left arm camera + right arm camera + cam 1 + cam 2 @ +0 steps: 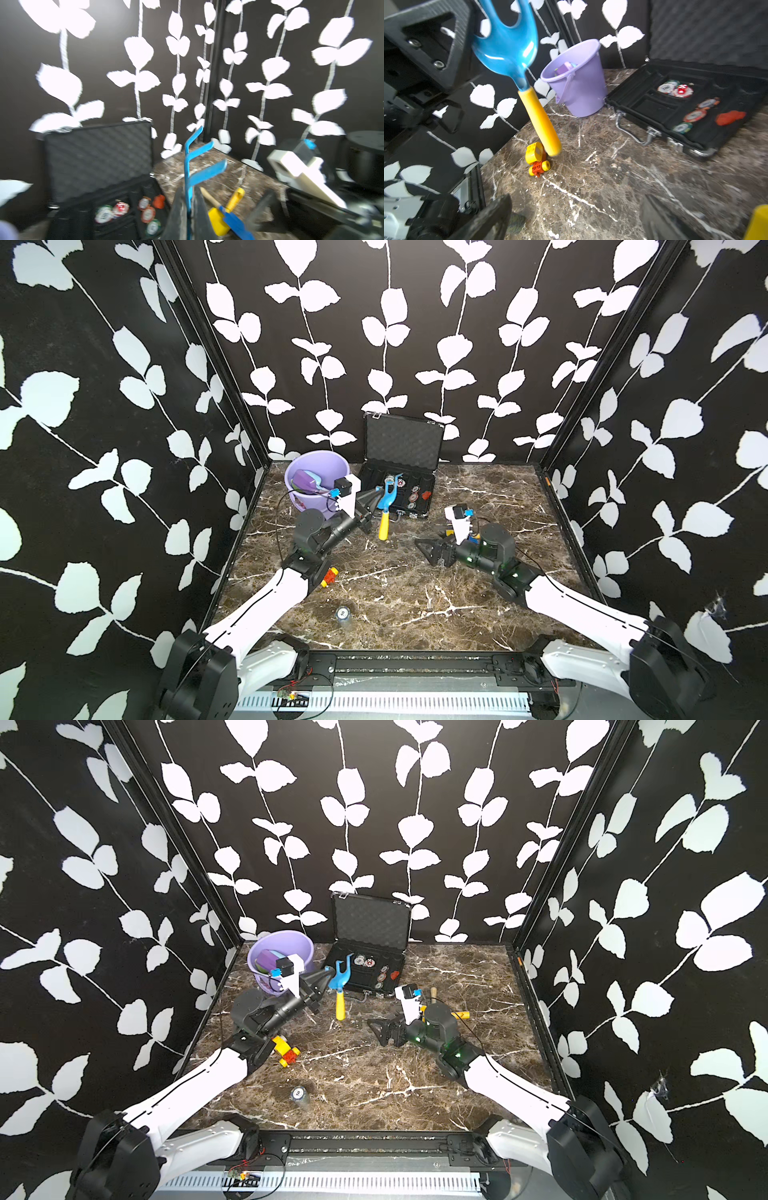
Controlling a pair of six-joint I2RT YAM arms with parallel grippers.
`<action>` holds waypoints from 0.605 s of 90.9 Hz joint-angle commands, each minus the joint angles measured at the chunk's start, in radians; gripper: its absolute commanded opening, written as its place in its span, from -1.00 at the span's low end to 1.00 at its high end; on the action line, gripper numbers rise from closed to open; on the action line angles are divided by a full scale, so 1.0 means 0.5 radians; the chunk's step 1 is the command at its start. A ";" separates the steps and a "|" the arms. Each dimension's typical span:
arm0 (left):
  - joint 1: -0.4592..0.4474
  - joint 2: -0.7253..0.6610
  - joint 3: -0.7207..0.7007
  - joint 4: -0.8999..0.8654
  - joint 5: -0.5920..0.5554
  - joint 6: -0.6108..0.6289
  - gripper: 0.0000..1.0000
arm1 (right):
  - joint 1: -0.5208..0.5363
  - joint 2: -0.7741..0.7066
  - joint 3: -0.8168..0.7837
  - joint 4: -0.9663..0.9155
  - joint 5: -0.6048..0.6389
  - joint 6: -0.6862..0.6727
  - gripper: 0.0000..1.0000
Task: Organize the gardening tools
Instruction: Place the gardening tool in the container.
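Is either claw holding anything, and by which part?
The left gripper clamps the blue rake by its pronged head, handle hanging down. The right gripper holds nothing.

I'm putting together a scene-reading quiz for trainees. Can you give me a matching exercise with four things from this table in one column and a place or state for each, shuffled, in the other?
Things
1. blue rake
2. purple bucket
3. black case
4. right gripper

States
A. lid up, round chips inside
B. open, holding nothing
C. clamped by its head in the left gripper, yellow handle hanging down
D. stands in the back corner with a purple scoop inside

Pairs: 1-C, 2-D, 3-A, 4-B
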 commanded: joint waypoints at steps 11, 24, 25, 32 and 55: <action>0.021 -0.096 0.010 0.185 -0.445 0.424 -1.00 | 0.009 -0.229 -0.106 -0.165 0.386 -0.051 1.00; 0.085 -0.035 0.086 0.279 -0.596 0.621 -1.00 | 0.010 -0.345 -0.147 -0.249 0.477 -0.071 1.00; 0.096 -0.029 0.094 0.285 -0.598 0.627 -1.00 | 0.010 -0.353 -0.148 -0.257 0.490 -0.073 1.00; 0.195 0.033 0.158 0.317 -0.577 0.619 -1.00 | 0.010 -0.394 -0.155 -0.319 0.553 -0.085 1.00; 0.507 0.320 0.289 0.560 -0.497 0.573 -1.00 | 0.010 -0.506 -0.136 -0.511 0.705 -0.082 0.99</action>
